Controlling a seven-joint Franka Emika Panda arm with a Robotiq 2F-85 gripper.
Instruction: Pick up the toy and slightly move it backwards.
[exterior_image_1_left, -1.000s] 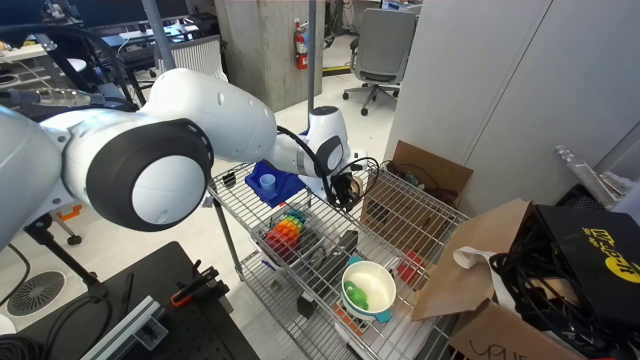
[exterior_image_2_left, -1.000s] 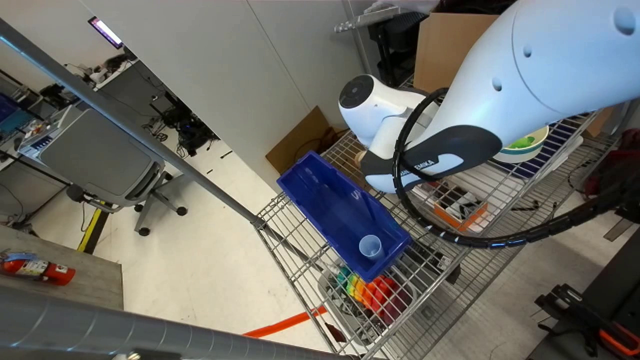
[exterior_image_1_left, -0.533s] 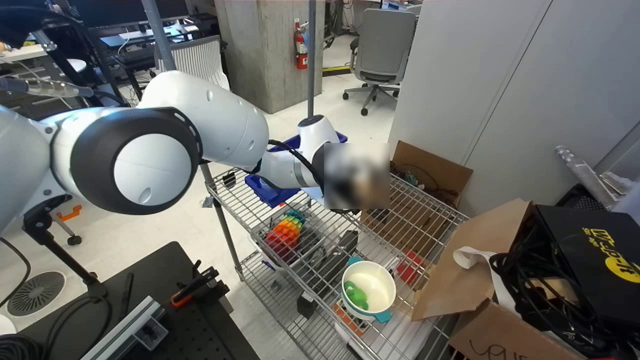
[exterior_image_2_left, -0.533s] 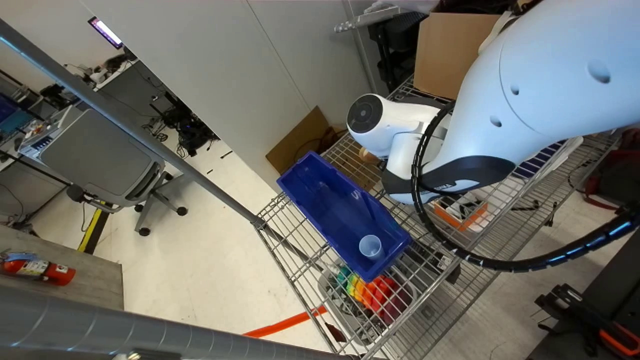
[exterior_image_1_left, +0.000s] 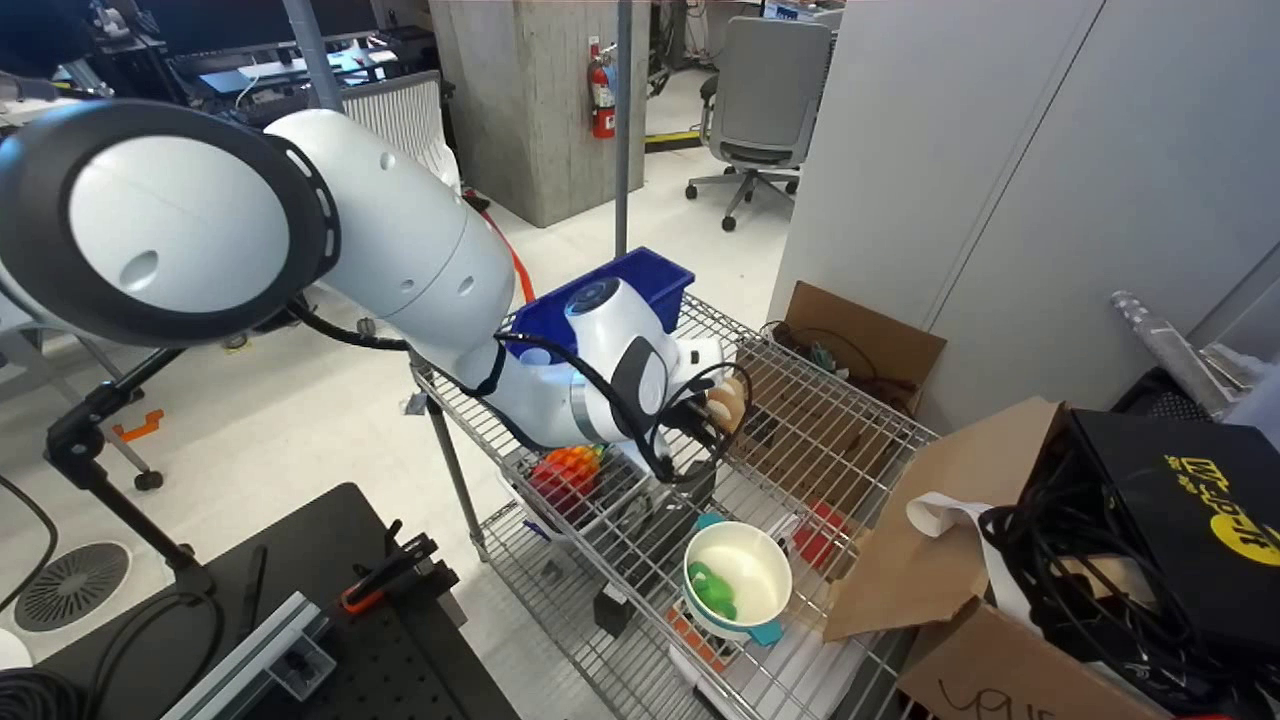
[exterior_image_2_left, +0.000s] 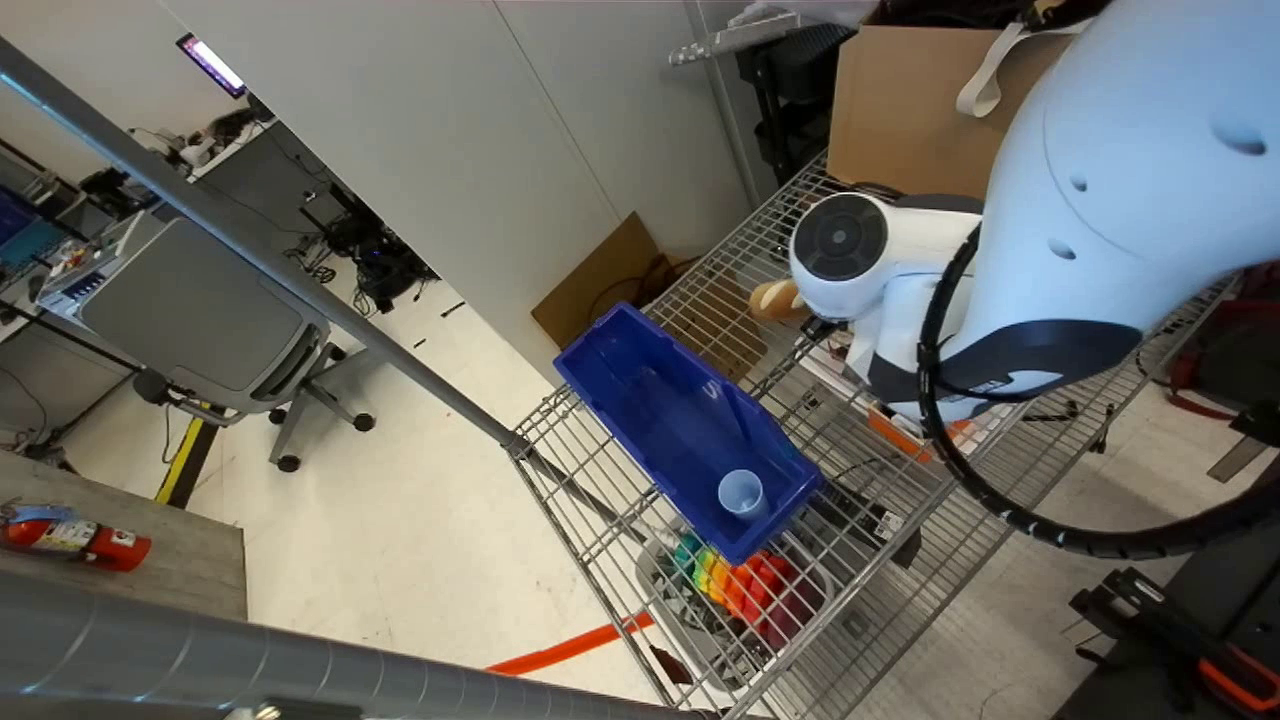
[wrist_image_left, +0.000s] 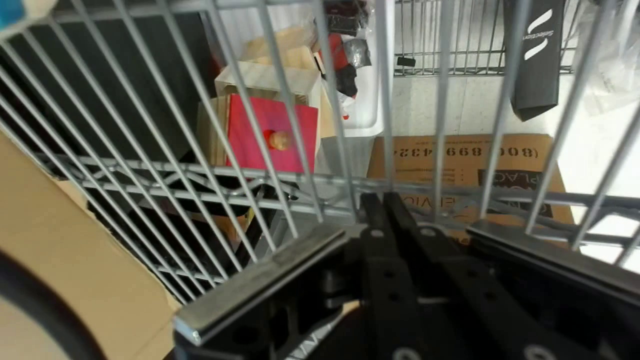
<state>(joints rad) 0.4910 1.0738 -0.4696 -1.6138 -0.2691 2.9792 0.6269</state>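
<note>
The multicoloured red, orange and green toy (exterior_image_1_left: 567, 475) lies in a grey bin under the top wire shelf. It shows more fully in an exterior view (exterior_image_2_left: 740, 590), seen through the shelf wires. My gripper (wrist_image_left: 381, 199) is above the shelf, beyond the blue bin and away from this toy. Its fingers are nearly together, pointing down at the wires. A tan, bread-like piece (exterior_image_2_left: 775, 300) is at the gripper and travels with it; it also shows in an exterior view (exterior_image_1_left: 727, 403). In the wrist view it is mostly hidden behind the fingers.
A blue bin (exterior_image_2_left: 690, 430) with a light blue cup (exterior_image_2_left: 742, 494) stands on the shelf. A white bowl (exterior_image_1_left: 765, 570) with a green thing inside sits near the other end. An open cardboard box (exterior_image_1_left: 950, 520) is beside the bowl. The arm's cable loops out by the wrist.
The arm has moved away from the blue bin toward the bowl and cardboard-box end. The bread-like piece has moved along with the gripper. The toy in the grey bin has stayed put.
</note>
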